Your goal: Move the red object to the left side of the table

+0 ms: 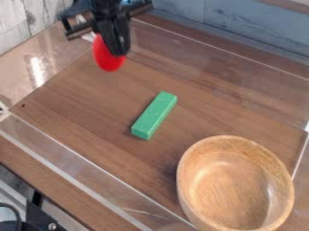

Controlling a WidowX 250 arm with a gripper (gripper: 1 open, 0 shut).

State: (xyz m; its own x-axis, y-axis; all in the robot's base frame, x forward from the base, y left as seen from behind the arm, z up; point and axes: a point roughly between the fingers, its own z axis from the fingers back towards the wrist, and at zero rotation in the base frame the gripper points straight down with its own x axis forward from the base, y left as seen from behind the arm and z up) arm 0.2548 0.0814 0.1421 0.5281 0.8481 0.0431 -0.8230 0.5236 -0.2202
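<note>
Pincer (112,45) clamped shut on red object (107,60), which hung from it above table (229,99), up and left of green block (154,115), well apart.

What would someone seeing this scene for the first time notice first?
The bright red object stands out most, held in the black gripper over the far left part of the dark wooden table. Next come the green block, lying near the table's middle, and the big round wooden bowl in the near right corner.
</note>
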